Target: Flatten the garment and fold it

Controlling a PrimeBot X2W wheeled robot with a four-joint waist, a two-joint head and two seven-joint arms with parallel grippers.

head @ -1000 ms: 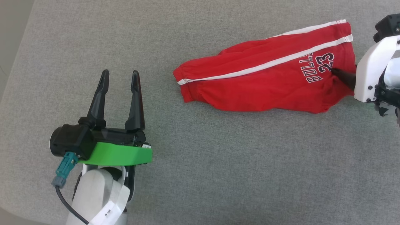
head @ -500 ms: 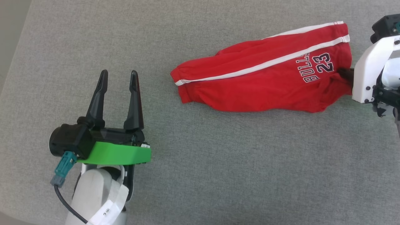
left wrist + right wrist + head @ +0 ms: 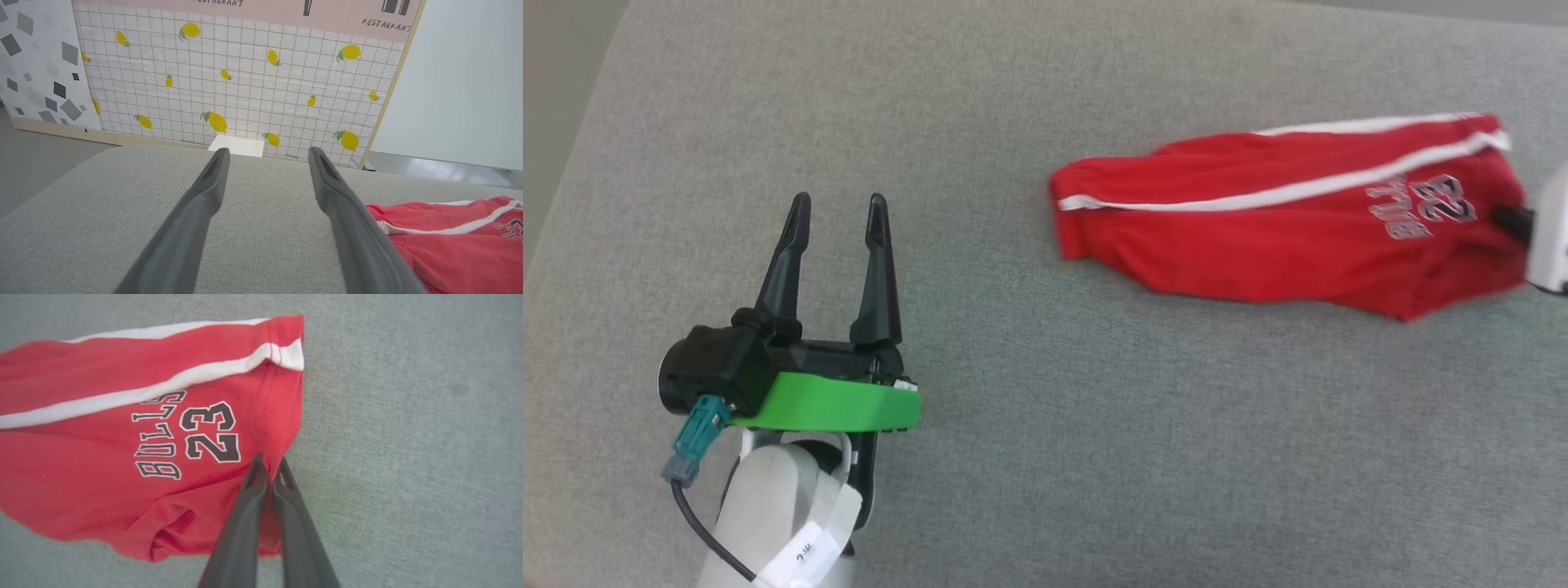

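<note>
You have the garment (image 3: 1290,237) lying crumpled on the grey cushion (image 3: 1094,457), stretched across the upper right of the head view. It is well apart from your left gripper (image 3: 837,204), whose fingers are spread wide. Your right gripper (image 3: 269,465) is pinched tight on a fold of red cloth at the leg's hem edge, just beside the "BULLS 23" lettering (image 3: 188,435). The right wrist view gives you that pinch plainly. The head view is blurred there, and the lettering is hardly readable. The left wrist view adds a lemon-patterned wall panel (image 3: 245,81) beyond the cushion, with what seems to be the garment's waist end low beside the right-hand finger.
</note>
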